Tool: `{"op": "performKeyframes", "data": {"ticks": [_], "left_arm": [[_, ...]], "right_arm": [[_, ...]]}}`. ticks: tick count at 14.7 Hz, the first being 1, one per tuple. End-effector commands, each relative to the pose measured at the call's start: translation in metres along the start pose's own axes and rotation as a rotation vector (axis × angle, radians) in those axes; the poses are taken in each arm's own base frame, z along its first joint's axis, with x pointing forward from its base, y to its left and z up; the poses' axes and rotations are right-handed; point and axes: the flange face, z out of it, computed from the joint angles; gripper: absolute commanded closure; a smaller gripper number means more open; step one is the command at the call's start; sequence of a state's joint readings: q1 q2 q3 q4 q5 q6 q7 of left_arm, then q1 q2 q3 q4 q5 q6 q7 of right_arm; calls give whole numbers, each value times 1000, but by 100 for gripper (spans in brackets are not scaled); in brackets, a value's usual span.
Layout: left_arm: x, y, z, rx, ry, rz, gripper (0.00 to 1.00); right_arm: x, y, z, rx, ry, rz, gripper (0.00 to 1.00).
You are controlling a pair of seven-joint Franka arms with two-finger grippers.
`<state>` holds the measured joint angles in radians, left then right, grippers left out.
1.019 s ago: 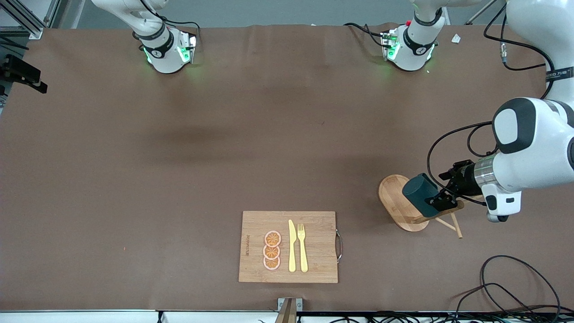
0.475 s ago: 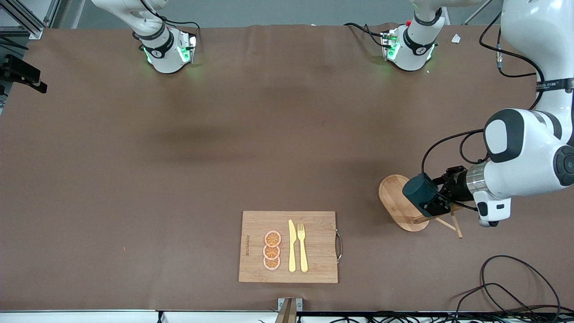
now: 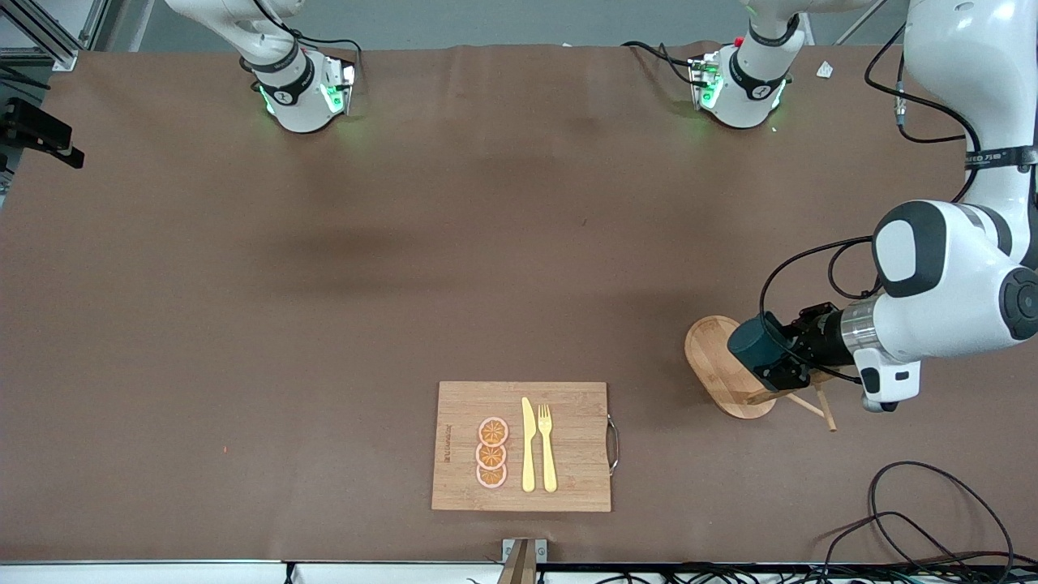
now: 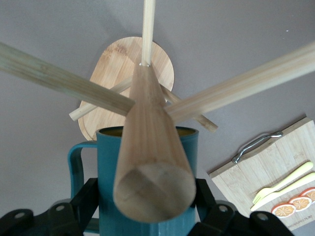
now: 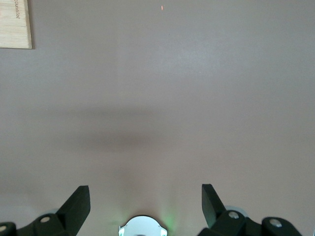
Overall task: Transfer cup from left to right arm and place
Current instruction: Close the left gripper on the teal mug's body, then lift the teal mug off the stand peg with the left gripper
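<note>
Front view: left gripper (image 3: 780, 362) clamping cup (image 3: 757, 344) on wooden peg stand (image 3: 724, 371), toward left arm's end of table (image 3: 324, 284). Cutting board (image 3: 521, 445) sitting at table's front edge, carrying knife (image 3: 528, 444), fork (image 3: 547, 447), orange slices (image 3: 491, 453); board lettering unreadable.

Left wrist view: showing cup's (image 4: 147, 187) handle, yellowish inside, stand's post in front of it.

Right wrist view: right gripper (image 5: 146, 201) hanging wide apart, grasping nothing, over bare table (image 5: 162, 98).

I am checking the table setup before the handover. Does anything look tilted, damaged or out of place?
Nothing looks damaged or spilled. The cup hangs tilted on the wooden peg stand, held by the left gripper. On the cutting board, knife, fork and orange slices lie neatly.
</note>
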<state>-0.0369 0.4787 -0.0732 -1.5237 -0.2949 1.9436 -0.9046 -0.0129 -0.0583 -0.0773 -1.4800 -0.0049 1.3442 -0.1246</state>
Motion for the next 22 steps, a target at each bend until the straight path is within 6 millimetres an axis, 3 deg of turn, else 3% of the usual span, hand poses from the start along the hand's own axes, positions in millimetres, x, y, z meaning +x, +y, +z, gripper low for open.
{"op": "performKeyframes", "data": {"ticks": [1,4,7,10,17,22], "left_arm": [[-2,5,-7,-20,0,-6,41],[-11,15,-28,-52,9,6,40],[-19,16,-36,-60,8,-1,40],[-39,21,-40,-44,-19,-39,40],[-96,33,-41,10,-88,-104,40],[-150,53,-44,2,-91,-85,40]], "right_arm": [[-6,2,-4,-2,7,18,0],[-6,2,-4,-2,5,17,0],[-6,2,-4,-2,5,18,0],[-6,2,-4,-2,5,17,0],[-6,2,-4,-2,5,20,0],[-2,8,1,-3,-3,29,0]]}}
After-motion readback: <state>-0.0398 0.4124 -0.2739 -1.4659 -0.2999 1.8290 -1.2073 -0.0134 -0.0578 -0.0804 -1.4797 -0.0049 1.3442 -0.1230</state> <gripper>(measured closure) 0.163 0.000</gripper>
